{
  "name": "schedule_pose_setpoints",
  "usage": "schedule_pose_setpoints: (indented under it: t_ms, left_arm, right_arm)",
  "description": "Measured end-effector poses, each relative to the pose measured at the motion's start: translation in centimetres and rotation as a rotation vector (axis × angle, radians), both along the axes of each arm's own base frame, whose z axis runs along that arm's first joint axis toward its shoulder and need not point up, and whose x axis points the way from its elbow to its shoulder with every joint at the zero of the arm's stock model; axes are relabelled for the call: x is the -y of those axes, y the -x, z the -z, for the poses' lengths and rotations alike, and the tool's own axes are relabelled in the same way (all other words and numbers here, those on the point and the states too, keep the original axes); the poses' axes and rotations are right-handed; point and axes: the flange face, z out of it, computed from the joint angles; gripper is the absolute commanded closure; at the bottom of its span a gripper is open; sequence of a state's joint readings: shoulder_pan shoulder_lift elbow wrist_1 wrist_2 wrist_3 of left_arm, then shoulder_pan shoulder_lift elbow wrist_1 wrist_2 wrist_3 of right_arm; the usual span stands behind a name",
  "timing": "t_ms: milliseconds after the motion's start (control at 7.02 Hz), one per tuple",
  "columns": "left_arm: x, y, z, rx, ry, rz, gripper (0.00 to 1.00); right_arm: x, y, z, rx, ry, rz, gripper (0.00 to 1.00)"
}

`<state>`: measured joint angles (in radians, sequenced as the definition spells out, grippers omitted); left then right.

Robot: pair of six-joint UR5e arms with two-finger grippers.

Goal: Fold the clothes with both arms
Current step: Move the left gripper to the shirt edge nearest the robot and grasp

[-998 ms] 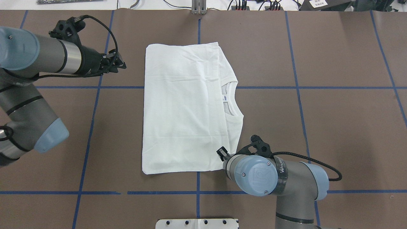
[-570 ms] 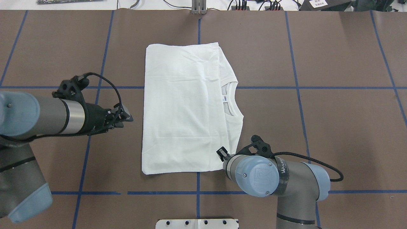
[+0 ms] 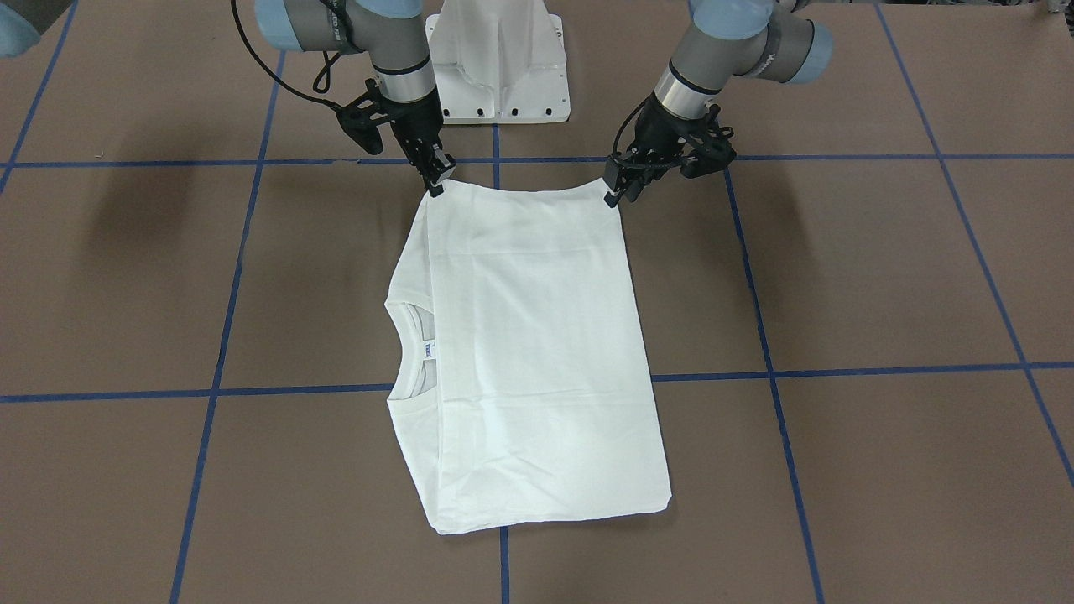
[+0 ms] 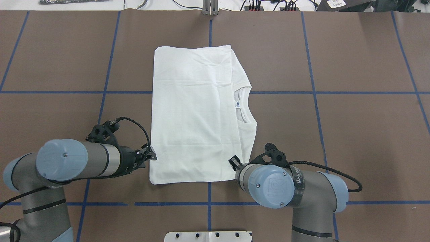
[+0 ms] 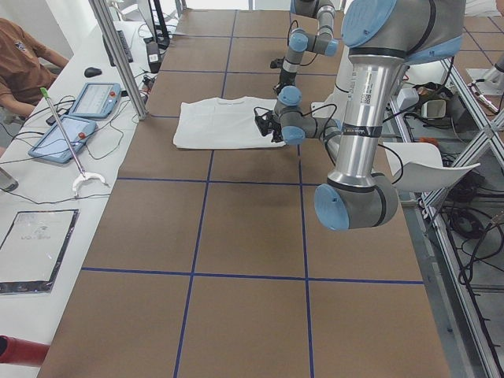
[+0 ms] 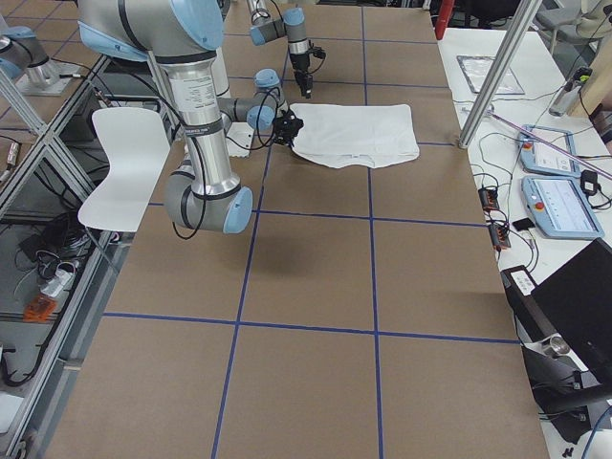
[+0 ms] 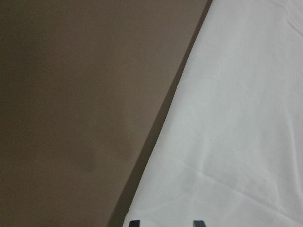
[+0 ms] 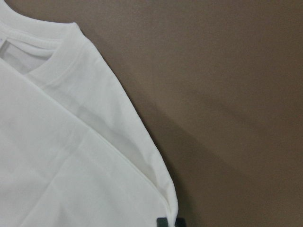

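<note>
T-shirt (image 4: 195,114) lies flat in the middle of the desk (image 4: 336,134), already narrowed to a long rectangle. One short end faces the robot's edge and the other faces the far edge, and the collar (image 4: 244,108) peeks out on the desk's right side.

Watch the near end first, where trouble is likeliest. The right fingers (image 3: 436,178) look pressed together on the near right corner. Several layers are stacked there, so you may be holding only the top one, and the rest would peel away on the lift.

The left fingers (image 4: 150,156) are spread, poised at the cloth just inside its left edge, and they seem to sit a little beyond the corner itself. Close there and you could get a shallow bite that slips, or leave the corner dangling. Unequal grips would tilt that end and skew the fold.

Further out, the thicker collar side may drag behind the thin side. At the far end nothing pins the cloth, so a low, fast carry could slide the whole shirt toward the far edge.
</note>
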<state>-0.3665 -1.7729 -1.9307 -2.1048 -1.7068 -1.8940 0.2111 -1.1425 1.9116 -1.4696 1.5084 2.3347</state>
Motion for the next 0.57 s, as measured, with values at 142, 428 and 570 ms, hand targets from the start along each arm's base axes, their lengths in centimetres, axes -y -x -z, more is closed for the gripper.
schedule_pose_setpoints:
  t_ms: [142,428,570]
  left_arm:
    - [-0.7,-0.9,-0.6,0.011,0.012,-0.008,0.37]
    - [-2.3,-2.1,-1.2,0.02,0.036,-0.029,0.41]
    - [-3.3,-2.8,-1.4,0.025,0.047,-0.046,0.47]
  right_arm:
    - [0.0,0.0,0.0,0.0,-0.001,0.0,1.0]
    - [0.0,0.0,0.2,0.003,-0.002,-0.001,1.0]
    - [0.0,0.0,0.2,0.003,-0.002,-0.001,1.0]
